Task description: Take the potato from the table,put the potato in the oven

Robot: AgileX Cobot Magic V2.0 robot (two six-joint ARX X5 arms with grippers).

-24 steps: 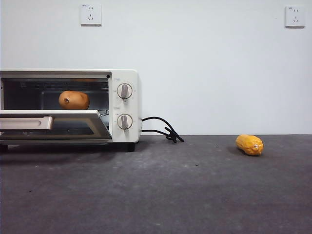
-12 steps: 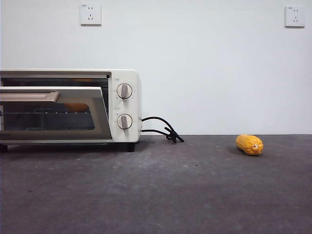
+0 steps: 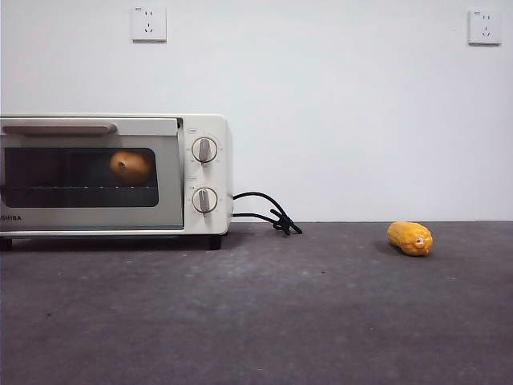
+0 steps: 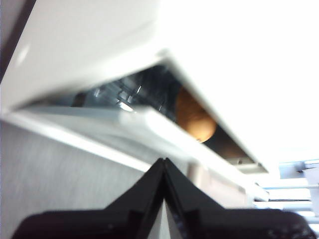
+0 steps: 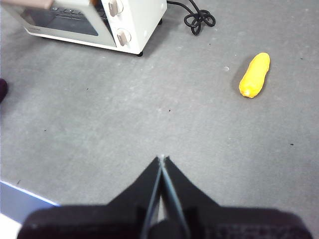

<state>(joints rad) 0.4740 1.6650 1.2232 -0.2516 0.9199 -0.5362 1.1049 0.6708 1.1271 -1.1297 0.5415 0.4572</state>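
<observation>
The orange-brown potato (image 3: pixel 132 166) lies on the wire rack inside the cream-white oven (image 3: pixel 204 128), seen through the dark glass of the door, which stands nearly upright, still a little open. My left gripper (image 4: pixel 164 162) hovers close in front of the oven, shut with nothing in it; its blurred view shows the potato (image 4: pixel 195 117) behind a white door edge. My right gripper (image 5: pixel 162 158) hangs shut and empty over the bare dark grey table (image 5: pixel 99 114), well away from the oven (image 5: pixel 142 20). Neither arm shows in the front view.
A yellow corn piece (image 3: pixel 410 238) lies on the table at the right, also seen from the right wrist (image 5: pixel 254 74). The oven's black cord (image 3: pixel 268 212) coils behind its right side. The table's edge (image 5: pixel 20 196) runs near my right gripper.
The oven door has swung up from lying open to half raised to nearly upright, so the potato now shows through the glass in the front view. The corn has not moved.
</observation>
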